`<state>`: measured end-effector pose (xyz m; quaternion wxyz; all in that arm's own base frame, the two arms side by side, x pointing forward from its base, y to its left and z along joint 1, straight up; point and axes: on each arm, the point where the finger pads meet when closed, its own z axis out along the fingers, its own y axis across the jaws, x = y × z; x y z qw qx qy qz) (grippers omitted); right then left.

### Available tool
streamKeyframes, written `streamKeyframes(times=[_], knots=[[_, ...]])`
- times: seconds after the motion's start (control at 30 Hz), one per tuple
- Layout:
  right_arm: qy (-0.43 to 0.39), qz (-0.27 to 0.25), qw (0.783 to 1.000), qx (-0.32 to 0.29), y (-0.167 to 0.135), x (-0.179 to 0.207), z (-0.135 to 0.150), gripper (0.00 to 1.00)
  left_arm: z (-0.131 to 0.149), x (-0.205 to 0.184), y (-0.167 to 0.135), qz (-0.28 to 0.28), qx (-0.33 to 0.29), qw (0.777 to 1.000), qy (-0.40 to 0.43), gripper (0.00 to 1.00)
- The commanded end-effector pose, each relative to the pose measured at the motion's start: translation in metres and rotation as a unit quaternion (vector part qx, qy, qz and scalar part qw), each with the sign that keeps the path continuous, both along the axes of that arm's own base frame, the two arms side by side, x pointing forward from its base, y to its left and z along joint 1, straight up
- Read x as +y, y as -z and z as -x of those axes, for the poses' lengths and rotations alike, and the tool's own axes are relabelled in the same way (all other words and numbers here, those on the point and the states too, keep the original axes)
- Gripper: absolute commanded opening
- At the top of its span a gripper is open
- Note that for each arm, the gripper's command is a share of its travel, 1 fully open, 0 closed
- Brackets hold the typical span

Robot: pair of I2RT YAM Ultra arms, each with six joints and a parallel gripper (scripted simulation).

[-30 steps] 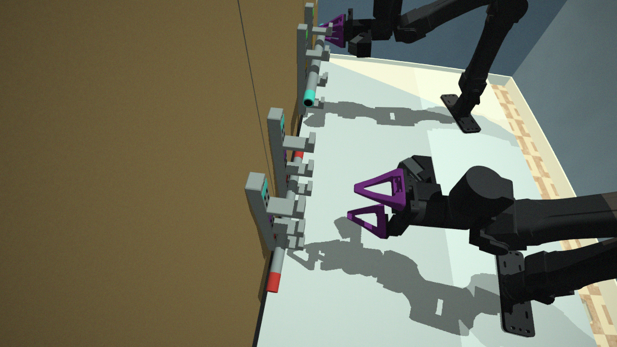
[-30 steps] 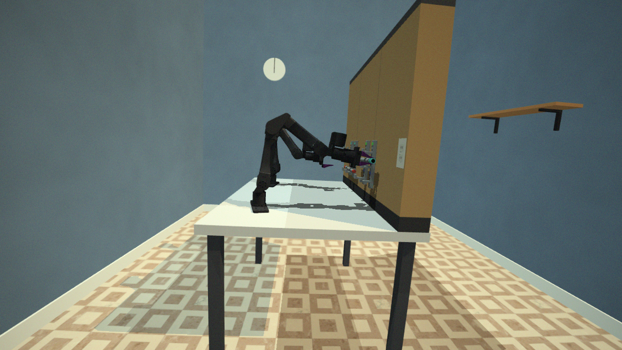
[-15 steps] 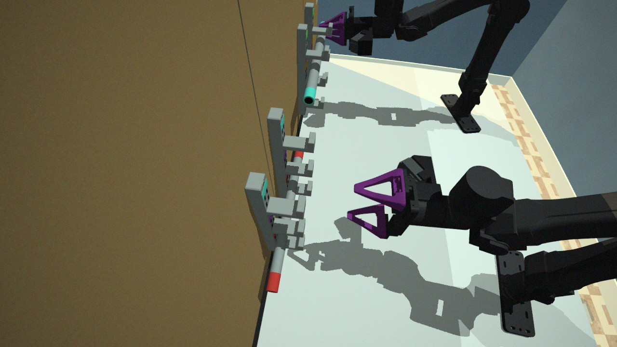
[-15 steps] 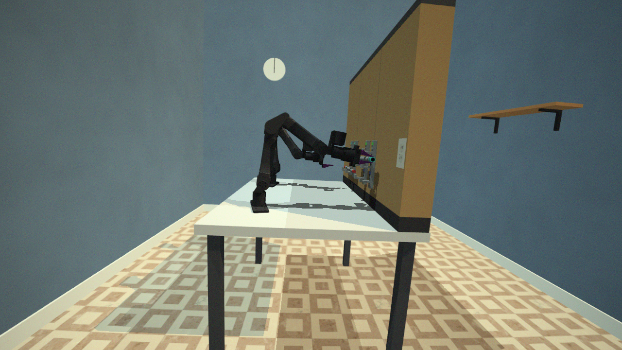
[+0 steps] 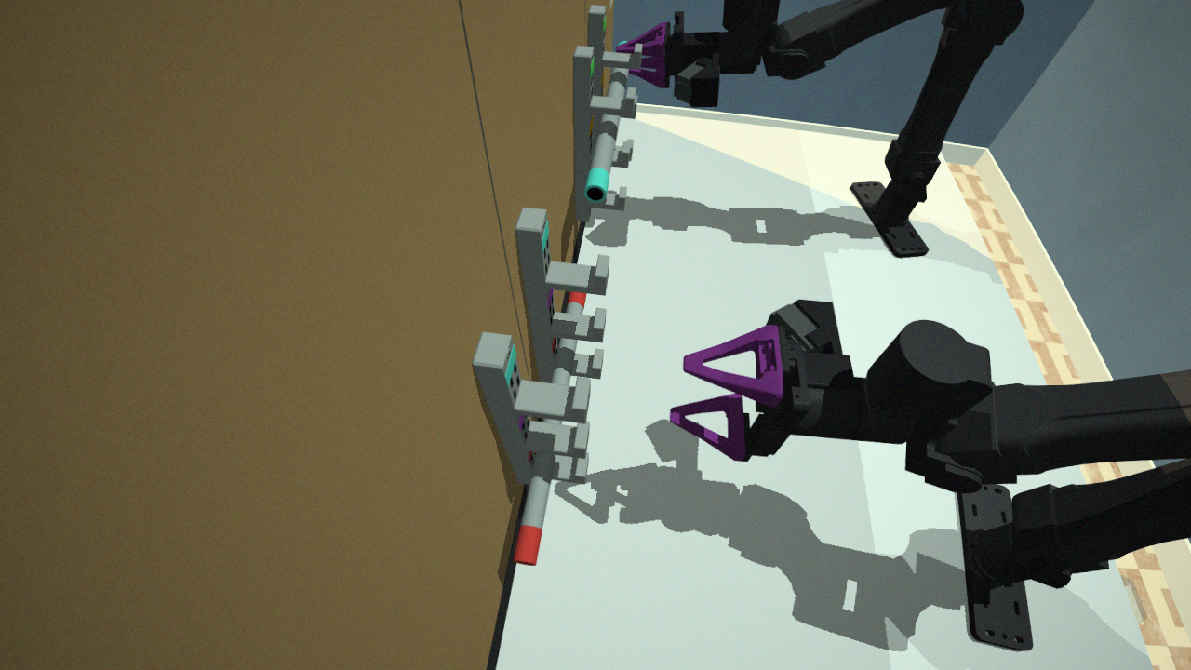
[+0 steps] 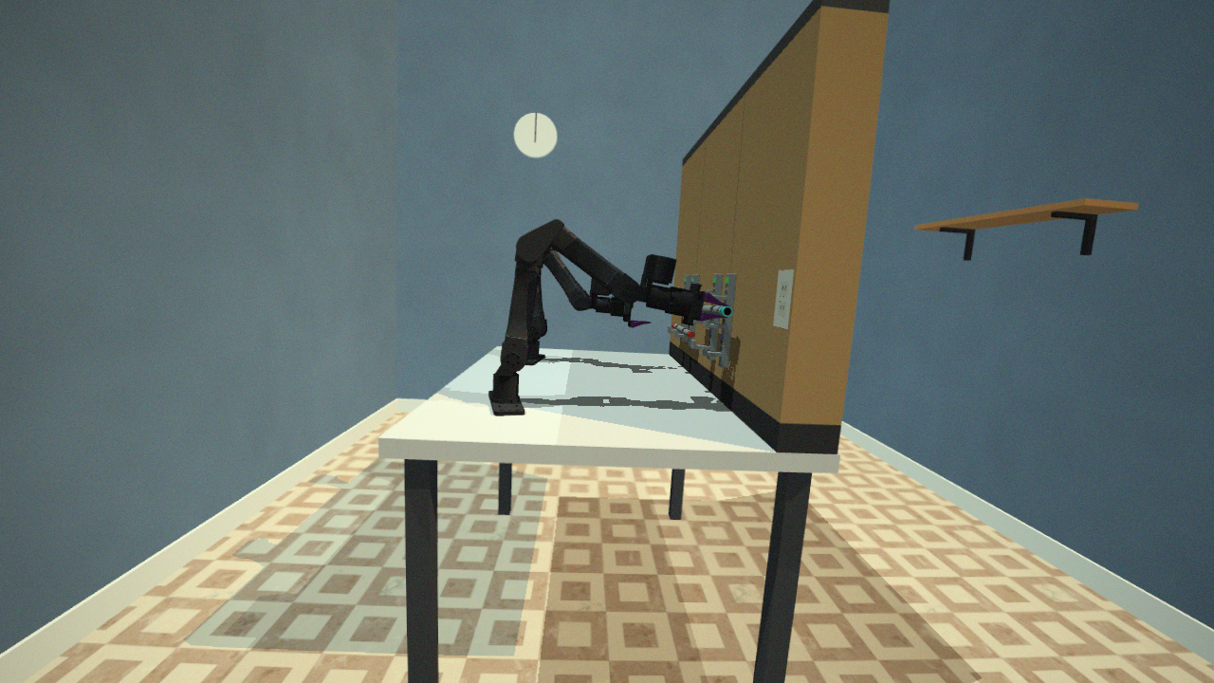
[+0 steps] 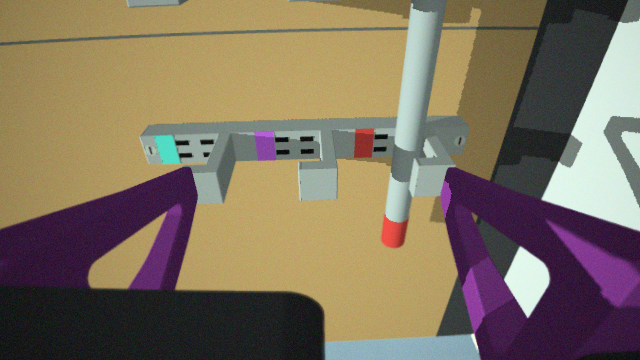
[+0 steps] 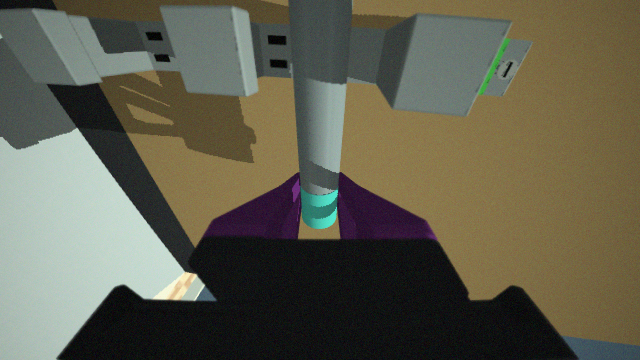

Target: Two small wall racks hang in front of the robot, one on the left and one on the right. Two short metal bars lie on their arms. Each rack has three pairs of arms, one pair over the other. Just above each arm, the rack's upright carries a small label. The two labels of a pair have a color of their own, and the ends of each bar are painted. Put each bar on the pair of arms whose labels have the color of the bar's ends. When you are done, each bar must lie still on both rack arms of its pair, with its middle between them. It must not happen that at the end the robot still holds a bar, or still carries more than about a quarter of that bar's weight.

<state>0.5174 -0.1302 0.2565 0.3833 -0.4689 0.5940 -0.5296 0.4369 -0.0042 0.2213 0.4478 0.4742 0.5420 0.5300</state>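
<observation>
Turquoise-ended metal bar [image 8: 322, 130] between the purple fingers of the right hand [image 8: 319, 179], near the grey rack arms [image 8: 440, 65]

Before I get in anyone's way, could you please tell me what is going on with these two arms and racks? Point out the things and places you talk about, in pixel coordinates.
The right gripper [image 5: 624, 60] [image 8: 319, 179] is shut on the teal-ended bar [image 5: 605, 141] [image 8: 322, 125], holding it in front of the right-hand rack [image 5: 582, 125]. The left gripper [image 5: 675, 390] [image 7: 319, 181] is open and empty, facing the left-hand rack [image 5: 495, 351] [image 7: 370, 124]. There, the red-ended bar [image 5: 537, 503] [image 7: 415, 85] lies at the lowest pair, labeled red. The teal labels [image 5: 511, 367] [image 7: 166, 149] are on that rack's top pair, and the teal-ended bar is not there yet.
</observation>
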Motion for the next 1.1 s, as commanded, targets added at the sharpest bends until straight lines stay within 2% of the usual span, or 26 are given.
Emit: streamKeyframes(times=[0.0,0.77,1.07], knots=[[-0.001,0.0,0.997,-0.076,-0.0608,0.0048,-0.0017,0.0,0.0035,-0.0039,-0.0161,0.006,-0.02,1.0,0.003,1.0],[-0.001,0.0,0.997,-0.076,-0.0582,0.0091,-0.0038,0.0,0.0035,-0.0039,-0.0161,0.006,-0.02,1.0,0.003,1.0],[-0.001,0.0,0.997,-0.076,-0.057,0.0106,0.0036,0.0,0.0035,-0.0039,-0.0161,0.006,-0.02,1.0,0.003,1.0]])
